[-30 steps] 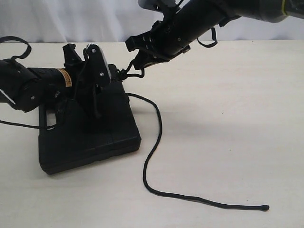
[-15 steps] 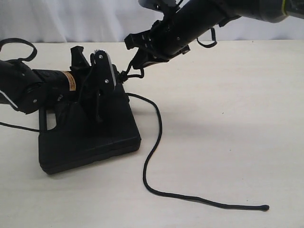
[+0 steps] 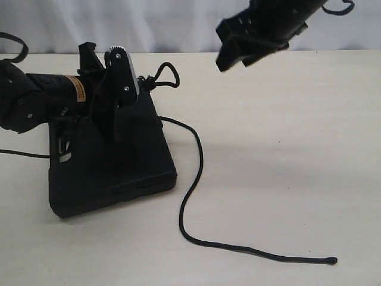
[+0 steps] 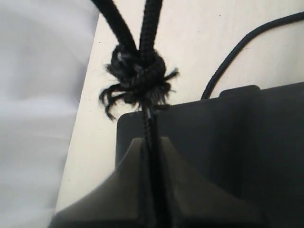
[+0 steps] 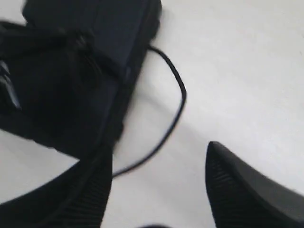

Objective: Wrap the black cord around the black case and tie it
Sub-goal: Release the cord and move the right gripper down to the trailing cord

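The black case [image 3: 119, 167] lies flat on the table at the left. My left gripper [image 3: 141, 89] reaches over its far edge and is shut on the black cord [image 4: 151, 124], just behind the frayed knot [image 4: 137, 73]. The knot [image 3: 152, 84] and its small loop [image 3: 168, 74] stick up past the case's far corner. From the case's right side the rest of the cord [image 3: 196, 161] trails across the table to its end [image 3: 331, 260] at the front right. My right gripper [image 3: 229, 50] hangs high above the table, open and holding nothing [image 5: 159, 156]; below it lie the cord [image 5: 179, 97] and the case [image 5: 90, 42].
The cream table [image 3: 286, 149] runs to a white cloth backdrop [image 3: 149, 24]. The left arm's smooth cables loop at the far left [image 3: 15, 44], and one thin cable [image 3: 24, 155] lies on the table beside the case.
My right gripper has let go of the loop by the knot and has risen up and to the right. The loop now stands free. The left gripper still grips the cord, raised slightly.
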### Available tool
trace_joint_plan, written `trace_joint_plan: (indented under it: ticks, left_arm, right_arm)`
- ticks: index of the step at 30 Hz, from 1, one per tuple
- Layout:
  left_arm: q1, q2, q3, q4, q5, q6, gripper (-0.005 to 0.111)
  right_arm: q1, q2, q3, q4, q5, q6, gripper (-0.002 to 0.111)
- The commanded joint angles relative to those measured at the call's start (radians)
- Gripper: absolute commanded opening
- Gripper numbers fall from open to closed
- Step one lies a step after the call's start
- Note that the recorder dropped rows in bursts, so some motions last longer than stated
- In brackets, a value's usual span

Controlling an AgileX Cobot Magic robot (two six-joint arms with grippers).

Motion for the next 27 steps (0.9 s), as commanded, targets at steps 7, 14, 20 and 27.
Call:
trace_joint_plan:
  ticks: [7,14,20,27]
  left_arm:
    - [-0.002,-0.113,0.002,0.006,0.184,-0.012,0.0]
    - [-0.002,-0.113,0.002,0.006,0.184,-0.012,0.0]
    - [-0.002,-0.113,0.002,0.006,0.184,-0.012,0.0]
    - [-0.002,-0.113,0.002,0.006,0.184,-0.012,0.0]
  right_arm:
    - [0.145,-0.163,0.406,-0.35,0.088,-0.206,0.007]
    - [0.342,-0.181,0.698,-0.351,-0.107,-0.325,0.006]
    - [0.358,-0.109,0.724,-0.287,-0.138,-0.207,0.031]
    - [0.358,-0.034,0.732,-0.246,-0.196,-0.258,0.048]
